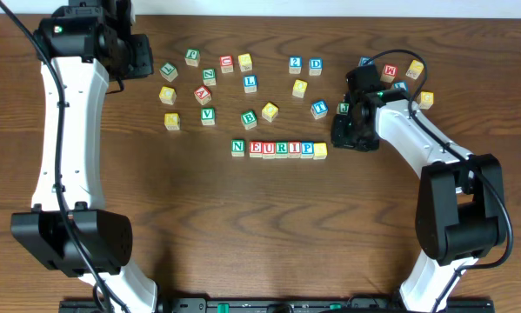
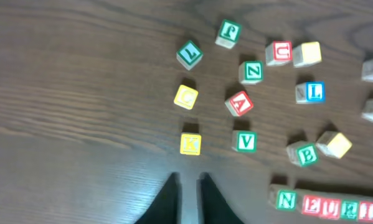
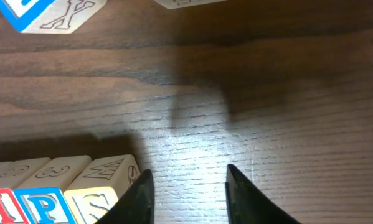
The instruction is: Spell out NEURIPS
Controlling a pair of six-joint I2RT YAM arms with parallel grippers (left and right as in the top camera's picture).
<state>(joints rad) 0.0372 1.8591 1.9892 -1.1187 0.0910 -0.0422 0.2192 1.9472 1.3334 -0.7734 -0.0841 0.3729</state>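
Note:
The cubes stand in one row at mid-table: green N [image 1: 237, 147], red E [image 1: 255, 149], red U [image 1: 270, 149], green R [image 1: 283, 149], red I [image 1: 295, 149], blue P [image 1: 307, 149] and a yellow-faced S cube [image 1: 320, 150]. My right gripper [image 1: 340, 135] sits low just right of the row's end. In the right wrist view it [image 3: 189, 193] is open over bare wood, its left finger [image 3: 136, 199] beside the yellow S cube [image 3: 93, 199]. My left gripper [image 1: 147, 56] is at the far left back, shut and empty [image 2: 189, 193]; the green N [image 2: 286, 200] shows to its right.
Loose cubes lie scattered behind the row, among them a blue L [image 1: 250, 83], a green B [image 1: 249, 119], a green V [image 1: 208, 115] and a blue 2 [image 1: 295, 63]. Several more [image 1: 389, 72] cluster behind the right arm.

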